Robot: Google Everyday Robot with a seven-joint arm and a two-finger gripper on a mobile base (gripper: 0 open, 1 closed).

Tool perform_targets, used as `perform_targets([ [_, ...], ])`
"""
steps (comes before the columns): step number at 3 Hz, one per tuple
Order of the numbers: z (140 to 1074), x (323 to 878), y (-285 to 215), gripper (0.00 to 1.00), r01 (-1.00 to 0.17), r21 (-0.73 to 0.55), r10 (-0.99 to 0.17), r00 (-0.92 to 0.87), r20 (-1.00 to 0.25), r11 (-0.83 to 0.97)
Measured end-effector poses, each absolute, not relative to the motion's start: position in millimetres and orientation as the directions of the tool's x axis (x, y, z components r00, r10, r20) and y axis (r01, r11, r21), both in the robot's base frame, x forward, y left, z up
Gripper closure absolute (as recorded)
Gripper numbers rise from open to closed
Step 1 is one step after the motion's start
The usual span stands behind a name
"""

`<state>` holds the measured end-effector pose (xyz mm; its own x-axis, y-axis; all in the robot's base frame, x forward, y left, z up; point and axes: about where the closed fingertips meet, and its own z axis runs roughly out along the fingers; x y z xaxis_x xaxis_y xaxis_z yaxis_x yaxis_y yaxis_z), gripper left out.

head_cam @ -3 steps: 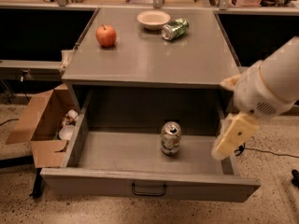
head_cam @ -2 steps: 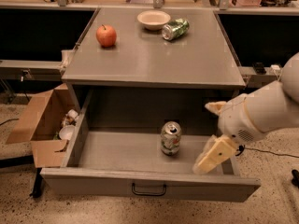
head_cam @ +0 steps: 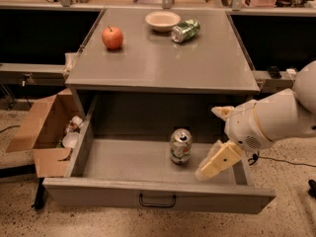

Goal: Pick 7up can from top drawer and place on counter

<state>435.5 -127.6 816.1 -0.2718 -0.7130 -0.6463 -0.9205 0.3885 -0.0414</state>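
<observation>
The 7up can (head_cam: 180, 145) stands upright in the middle of the open top drawer (head_cam: 123, 162), silver top up. My gripper (head_cam: 208, 143) hangs over the drawer's right part, just right of the can and apart from it. Its cream fingers (head_cam: 218, 161) are spread wide with nothing between them. The grey counter (head_cam: 163, 58) lies above the drawer. The drawer's dark wire handle (head_cam: 157, 201) shows on the front panel.
On the counter are a red apple (head_cam: 112, 37), a pale bowl (head_cam: 162, 20) and a dented green can (head_cam: 185, 30) lying on its side. An open cardboard box (head_cam: 42, 132) with items stands on the floor at the left. A wooden bench runs along the back.
My arm has swung left and down, from beside the drawer's right wall to over the drawer floor, closer to the 7up can. The can has not moved.
</observation>
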Motion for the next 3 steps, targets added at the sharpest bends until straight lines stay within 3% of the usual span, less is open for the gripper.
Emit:
perform_targets([
  [3,762,487,-129,0.00,-0.862,-0.001,-0.599,-0.351,-0.720,0.506],
])
